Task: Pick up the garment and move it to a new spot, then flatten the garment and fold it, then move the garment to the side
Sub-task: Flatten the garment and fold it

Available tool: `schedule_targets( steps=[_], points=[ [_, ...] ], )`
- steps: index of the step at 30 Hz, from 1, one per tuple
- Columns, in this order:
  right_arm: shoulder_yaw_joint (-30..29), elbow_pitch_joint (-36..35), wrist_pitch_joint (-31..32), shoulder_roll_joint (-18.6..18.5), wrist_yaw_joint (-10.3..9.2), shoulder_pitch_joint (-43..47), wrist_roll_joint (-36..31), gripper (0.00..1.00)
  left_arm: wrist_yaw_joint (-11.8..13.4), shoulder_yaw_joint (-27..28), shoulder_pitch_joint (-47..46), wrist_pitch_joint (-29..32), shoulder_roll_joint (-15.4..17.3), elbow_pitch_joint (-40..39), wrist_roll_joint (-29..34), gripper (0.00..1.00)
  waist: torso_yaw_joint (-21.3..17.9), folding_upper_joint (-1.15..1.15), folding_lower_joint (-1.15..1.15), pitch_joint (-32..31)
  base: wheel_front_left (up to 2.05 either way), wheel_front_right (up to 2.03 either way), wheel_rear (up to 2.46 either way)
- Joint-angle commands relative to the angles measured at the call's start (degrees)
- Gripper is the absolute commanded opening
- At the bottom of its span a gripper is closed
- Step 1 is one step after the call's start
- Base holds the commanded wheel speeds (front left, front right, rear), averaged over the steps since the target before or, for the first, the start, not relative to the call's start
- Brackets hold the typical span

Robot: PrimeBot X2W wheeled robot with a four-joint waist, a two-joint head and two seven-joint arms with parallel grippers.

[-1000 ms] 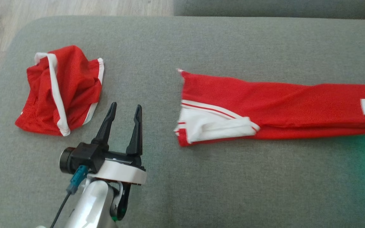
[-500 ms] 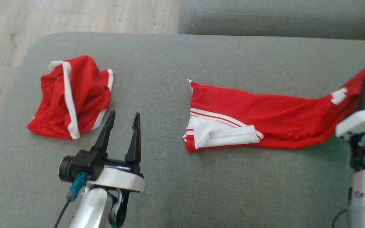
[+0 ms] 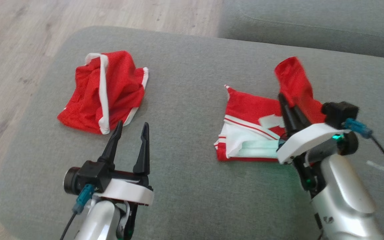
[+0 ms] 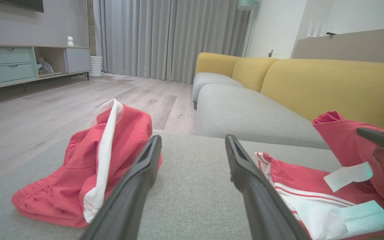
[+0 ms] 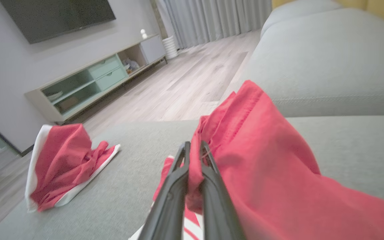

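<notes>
The garment (image 3: 248,110) is long, red, with white trim, and lies on the right half of the grey cushion (image 3: 192,200). Its right end (image 3: 295,83) is lifted and doubled back over the flat part. My right gripper (image 3: 287,101) is shut on that raised end; in the right wrist view the red cloth (image 5: 262,140) is pinched between the closed fingers of the right gripper (image 5: 195,146). My left gripper (image 3: 132,125) hovers open and empty over the cushion's front left, between the two red pieces. In the left wrist view the left gripper (image 4: 192,140) has bare cushion between its fingers and the garment (image 4: 295,173) to its right.
A second red piece with white bands (image 3: 112,86) lies crumpled at the cushion's back left. Wood floor (image 3: 18,50) lies past the left edge. A grey sofa seat (image 3: 312,23) stands behind, with a yellow backrest (image 4: 328,86).
The head camera has shifted. My right gripper has come into view, lifting the garment's right end and carrying it leftward over the flat part. The left arm has moved a little to the left.
</notes>
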Motion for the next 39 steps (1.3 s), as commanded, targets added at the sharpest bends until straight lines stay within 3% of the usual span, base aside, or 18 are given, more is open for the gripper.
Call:
schedule_targets(
  steps=[1,21,22,23,30,34,39],
  points=[
    [3.3,-0.6,-1.2,0.1,-0.04,-2.2,0.7,0.0,0.1,1.1,-2.4,-0.5,0.1,-1.8,-0.3,1.0,1.6,0.0,0.0,0.9,0.0,0.0,0.0],
    [18.1,11.9,-6.3,0.1,-0.04,-5.8,5.1,0.0,0.8,-1.0,-3.3,-0.5,0.1,-1.4,-1.3,1.0,5.7,0.0,0.0,3.3,0.0,0.0,0.0],
    [19.3,13.2,-6.5,0.1,-0.04,-5.9,5.5,0.06,0.9,-1.1,-3.3,-0.5,0.1,-1.3,-1.3,1.0,5.7,0.0,0.0,3.4,0.0,0.0,0.0],
    [20.1,13.5,-6.5,0.1,-0.04,-5.7,6.5,1.0,0.9,-1.1,-3.3,-0.5,0.1,-1.2,-1.4,1.0,5.6,0.0,0.0,3.3,0.0,0.0,0.0],
    [22.7,14.3,-10.0,0.1,-0.04,-6.0,9.8,1.0,1.0,-0.7,-3.2,-0.5,0.1,-0.4,-1.2,1.0,3.4,0.0,0.0,1.9,0.0,0.0,0.0],
    [17.5,14.4,-13.6,0.1,-0.04,-6.5,8.0,1.0,0.9,-0.4,-3.0,-0.5,0.1,-0.1,-0.8,1.0,1.3,0.0,0.0,0.7,0.0,0.0,0.0],
    [8.1,11.2,-15.3,-0.9,-0.04,-4.6,0.1,1.0,1.0,0.4,-2.5,-0.5,0.2,-0.4,-0.4,1.0,-2.0,0.0,0.0,-0.6,0.0,0.0,0.0]
  ],
)
